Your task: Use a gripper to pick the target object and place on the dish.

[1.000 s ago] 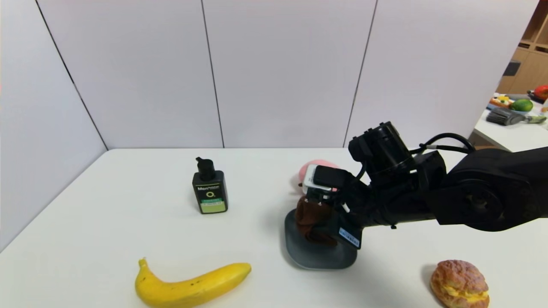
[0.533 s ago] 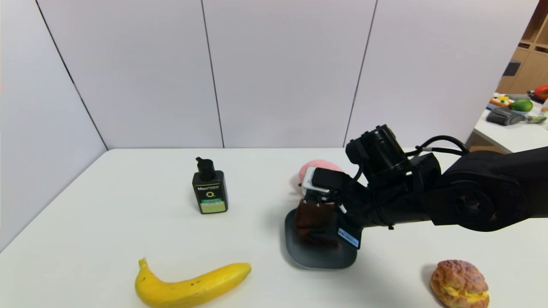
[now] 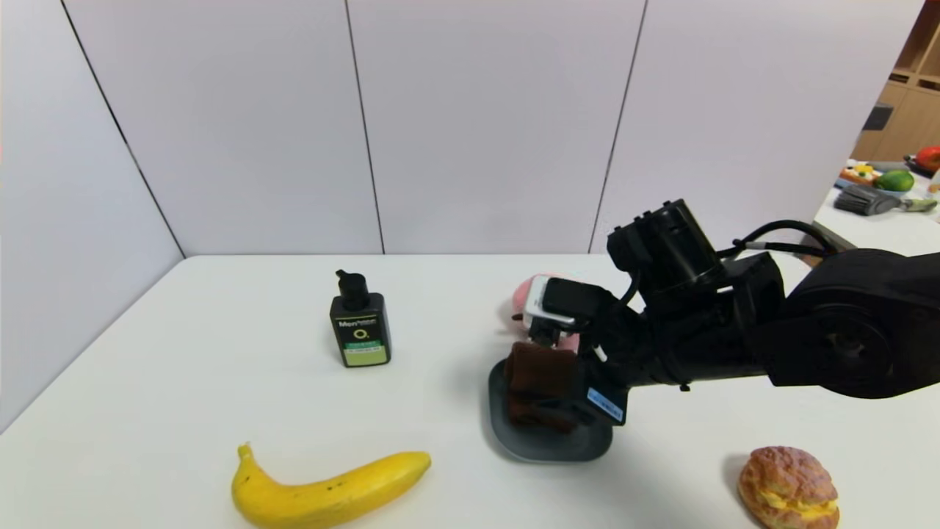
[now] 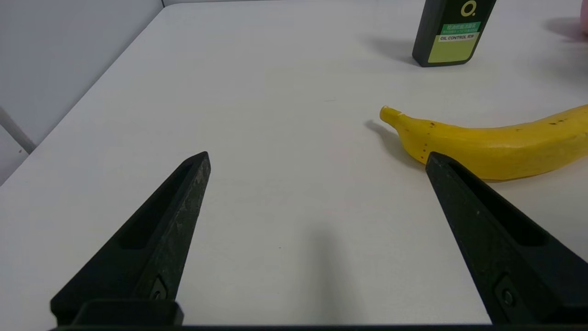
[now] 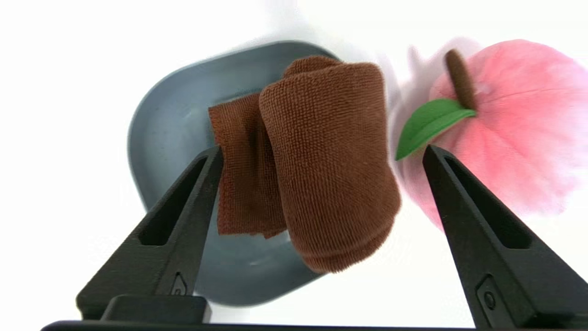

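Left gripper [image 4: 318, 158]: parked, left of the dish [image 3: 549, 450], above the worktop [image 3: 183, 382], jaws wide apart, nothing held; towel [image 5: 328, 161]: on the dish, folded, one end at or over the rim on the side by the plush peach [image 5: 514, 124]; right gripper [image 5: 323, 154]: above the dish, jaws wide apart either side of the towel, no hold on it; step judged to be release and withdrawal; best backed straight off along the fingers, slowly, lest one snag terry or nudge the peach.

- Robotics lab or staged test area: black robot arm [image 3: 734, 323] over a white table [image 3: 191, 411]
- Plain white partition panels [image 3: 485, 125] behind the table's far edge
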